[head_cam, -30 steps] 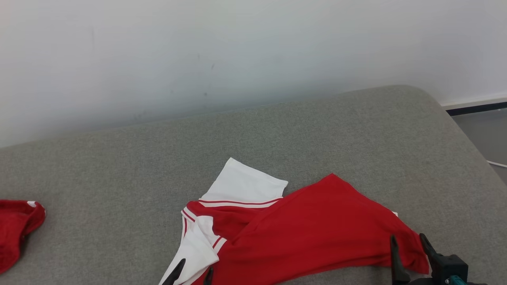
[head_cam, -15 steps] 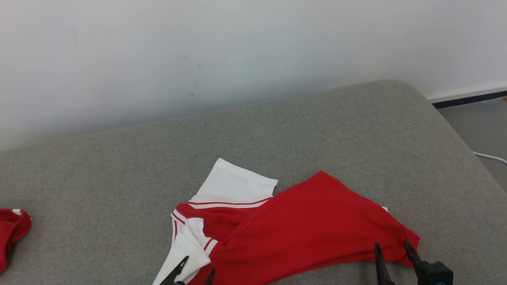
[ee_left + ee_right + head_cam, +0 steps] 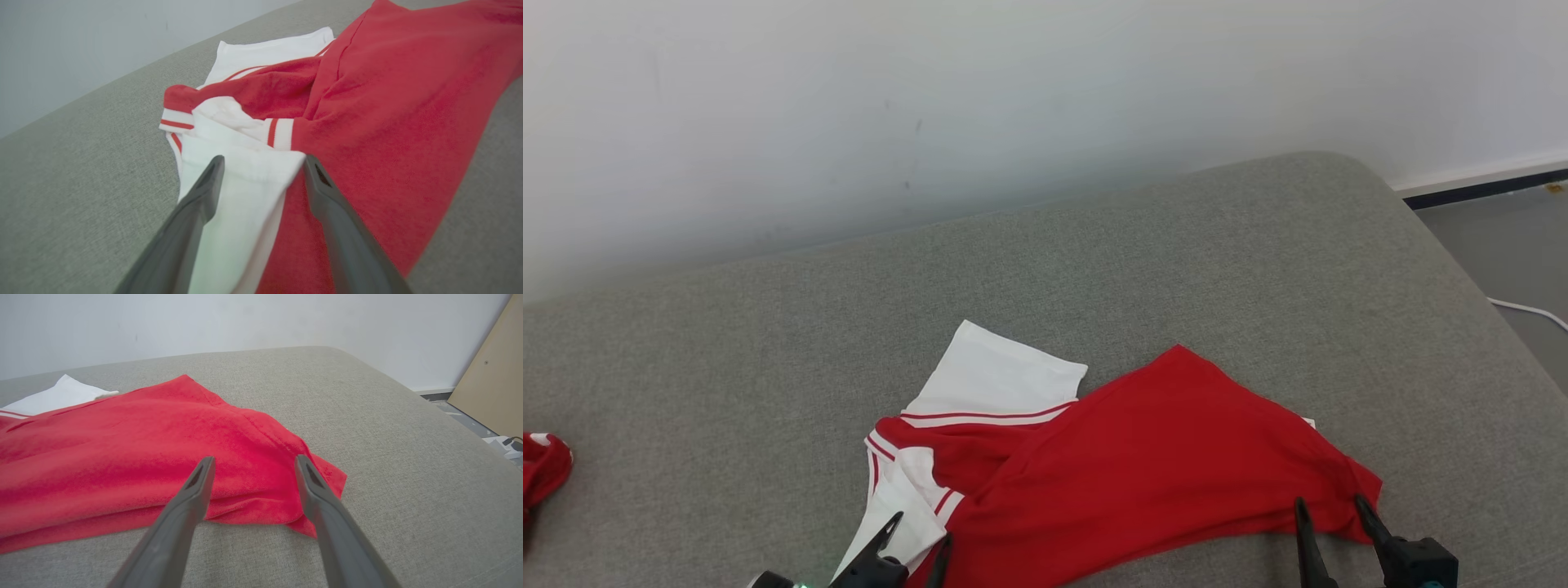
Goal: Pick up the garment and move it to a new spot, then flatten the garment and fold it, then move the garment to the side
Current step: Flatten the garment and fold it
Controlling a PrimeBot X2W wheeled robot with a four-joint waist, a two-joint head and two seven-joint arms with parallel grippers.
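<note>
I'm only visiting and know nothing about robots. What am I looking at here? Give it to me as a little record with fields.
surface: grey fabric cushion beside a pale wall
garment: crumpled red and white shirt, lying on the cushion
left gripper: open, fingers either side of a white part
right gripper: open, at the shirt's red corner
held: nothing
also: another red cloth at the head view's left edge

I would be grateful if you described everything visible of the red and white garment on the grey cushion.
The garment is a red top of soft knit-looking cloth with white panels and red-striped trim. It lies crumpled, partly folded over itself, on the grey cushion, one white panel spread flat at its far side. The open left gripper straddles its near white part; the open right gripper frames its red corner. Neither grips it.
</note>
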